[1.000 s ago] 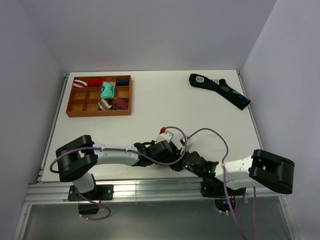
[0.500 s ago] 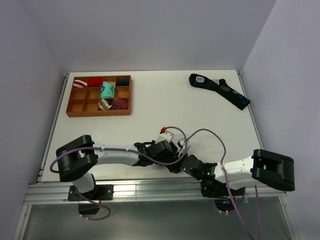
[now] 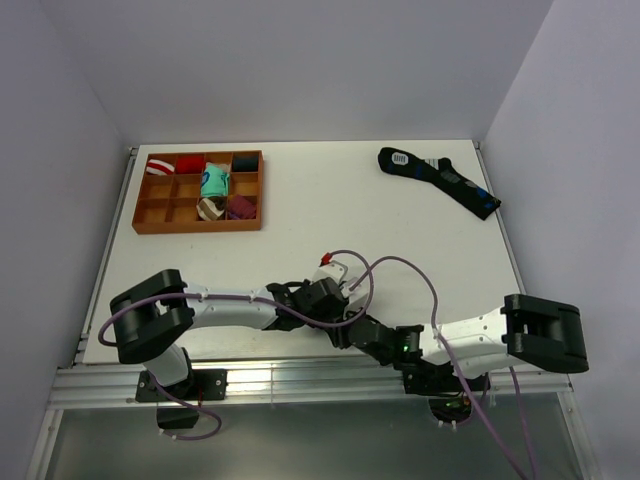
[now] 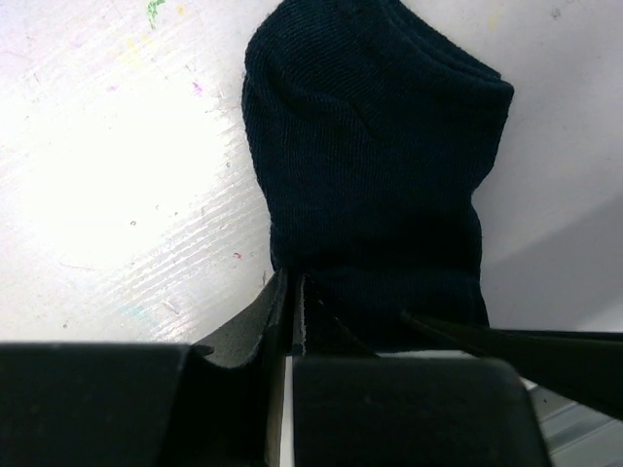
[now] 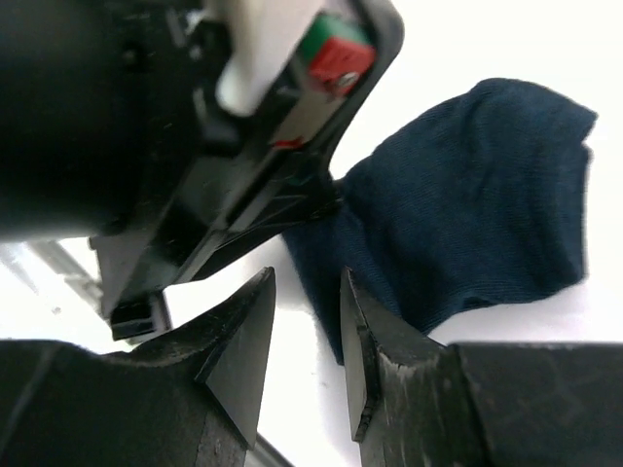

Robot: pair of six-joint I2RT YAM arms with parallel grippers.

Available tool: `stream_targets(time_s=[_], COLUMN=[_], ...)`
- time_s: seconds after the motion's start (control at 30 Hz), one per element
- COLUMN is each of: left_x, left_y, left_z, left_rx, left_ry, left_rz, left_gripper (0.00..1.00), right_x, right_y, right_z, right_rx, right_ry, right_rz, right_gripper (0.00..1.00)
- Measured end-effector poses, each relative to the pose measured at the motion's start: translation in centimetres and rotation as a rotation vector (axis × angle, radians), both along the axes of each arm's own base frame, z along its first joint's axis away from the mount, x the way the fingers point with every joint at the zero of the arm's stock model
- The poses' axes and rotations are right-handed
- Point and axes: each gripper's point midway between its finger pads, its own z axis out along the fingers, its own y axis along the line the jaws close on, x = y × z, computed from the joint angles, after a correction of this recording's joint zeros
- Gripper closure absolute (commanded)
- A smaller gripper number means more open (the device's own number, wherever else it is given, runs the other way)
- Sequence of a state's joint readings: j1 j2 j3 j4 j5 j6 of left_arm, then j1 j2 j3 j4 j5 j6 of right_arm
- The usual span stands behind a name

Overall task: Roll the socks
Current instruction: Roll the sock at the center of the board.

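Observation:
The socks are a dark navy bundle lying flat on the white table near its front edge, and they also show in the right wrist view. My left gripper is shut on the socks' near edge, its fingers pressed together on the fabric. My right gripper stands open just beside the socks' edge, with navy fabric showing between its fingers. From above, both grippers meet at the front middle of the table and cover the socks.
An orange compartment tray with colourful sock bundles stands at the back left. A long black sock with blue patches lies at the back right. The table's front rail runs close to the grippers.
My right gripper has opened and slid left, closer to the left gripper. The left arm and the socks have stayed put.

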State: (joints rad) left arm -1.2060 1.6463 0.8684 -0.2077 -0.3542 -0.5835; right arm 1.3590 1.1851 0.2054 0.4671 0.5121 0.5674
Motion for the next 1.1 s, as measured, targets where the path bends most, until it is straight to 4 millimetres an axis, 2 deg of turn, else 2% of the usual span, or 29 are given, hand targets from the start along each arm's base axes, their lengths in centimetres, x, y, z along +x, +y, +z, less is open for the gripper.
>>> stream_targets(time_s=[0.3,0.67,1.1], left_x=[-0.2,-0.4,-0.5], left_y=[0.6,0.9,1.7], left_z=[-0.1,-0.1,-0.2], left_rx=[0.002,0.008,0.017], left_ry=[0.027,0.035,0.06], left_rz=[-0.022,-0.035,-0.047], left_gripper=[0.95,0.95,0.95], right_x=[1.3,0.7,0.8], right_y=[-0.2,-0.1,1.1], right_z=[-0.1,0.1,0.1], right_rx=[-0.063,-0.064,-0.032], right_ry=[-0.04,-0.044,-0.041], right_rz=[-0.106,-0.104,-0.114], right_gripper=[0.59,0.57,0.59])
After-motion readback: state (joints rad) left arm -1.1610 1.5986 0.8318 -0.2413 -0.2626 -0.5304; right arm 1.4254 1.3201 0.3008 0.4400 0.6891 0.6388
